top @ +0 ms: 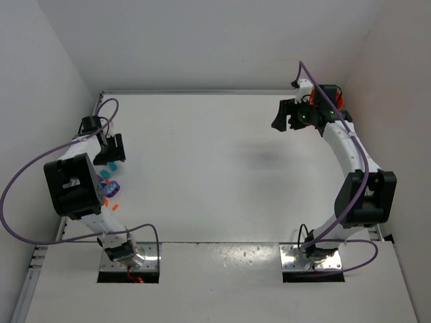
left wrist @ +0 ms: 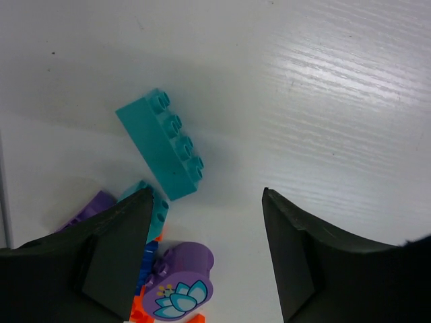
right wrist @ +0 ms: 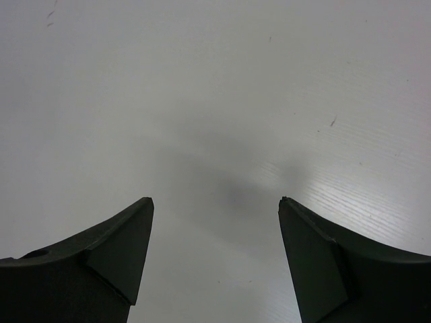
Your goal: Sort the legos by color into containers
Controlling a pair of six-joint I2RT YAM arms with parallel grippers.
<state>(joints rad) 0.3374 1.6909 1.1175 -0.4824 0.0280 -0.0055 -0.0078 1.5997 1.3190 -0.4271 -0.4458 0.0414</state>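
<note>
Left gripper (left wrist: 205, 202) spread, empty — the long teal brick (left wrist: 161, 143) lies just ahead and left of its fingertips, axis slanting toward the gap. Right gripper (right wrist: 215, 202), spread too, seems well apart from it.

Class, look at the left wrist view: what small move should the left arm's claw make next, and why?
Probably nudge the left claw forward and a little left until it is centred over the long teal plastic brick. The claw is open and empty, and that brick lies fully exposed at the pile's edge, while the purple flower-printed piece sits crowded among other bits.
</note>
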